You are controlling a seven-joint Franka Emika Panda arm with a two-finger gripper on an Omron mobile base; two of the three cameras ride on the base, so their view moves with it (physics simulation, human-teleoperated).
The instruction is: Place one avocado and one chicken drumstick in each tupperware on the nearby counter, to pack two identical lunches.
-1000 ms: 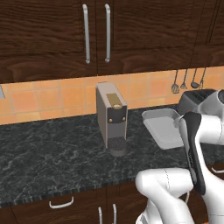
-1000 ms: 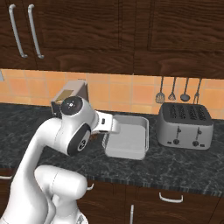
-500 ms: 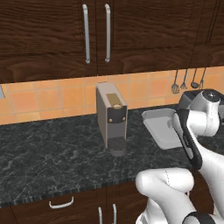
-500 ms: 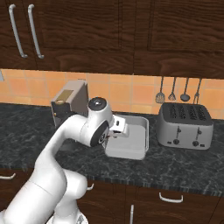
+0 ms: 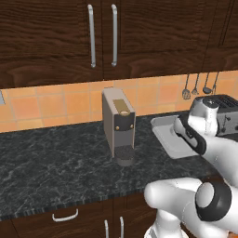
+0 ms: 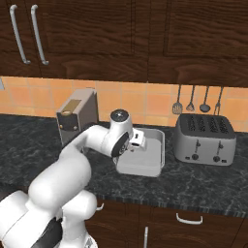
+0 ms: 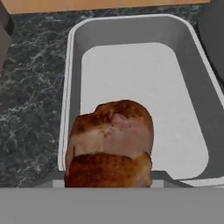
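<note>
A reddish-brown chicken drumstick (image 7: 109, 140) sits in my gripper's grasp, its thick end filling the lower middle of the hand view and hiding the fingertips. Below it lies one pale grey-white tupperware (image 7: 72, 65) with nothing on its floor. In the right base view my gripper (image 6: 137, 140) hangs over the near left part of that tupperware (image 6: 147, 167), which rests on the dark speckled counter (image 6: 203, 181). From the left base view the tupperware (image 5: 167, 139) is partly hidden behind my arm.
A boxy coffee machine (image 5: 118, 123) stands on the counter left of the tray. A silver toaster (image 6: 206, 140) stands right of it, with several utensils (image 6: 196, 99) hanging on the tiled wall above. Dark wood cupboards overhang the counter.
My arm has swung forward and stretched out, bringing the hand with the drumstick over the tray. Tray, coffee machine and toaster have stayed put.
</note>
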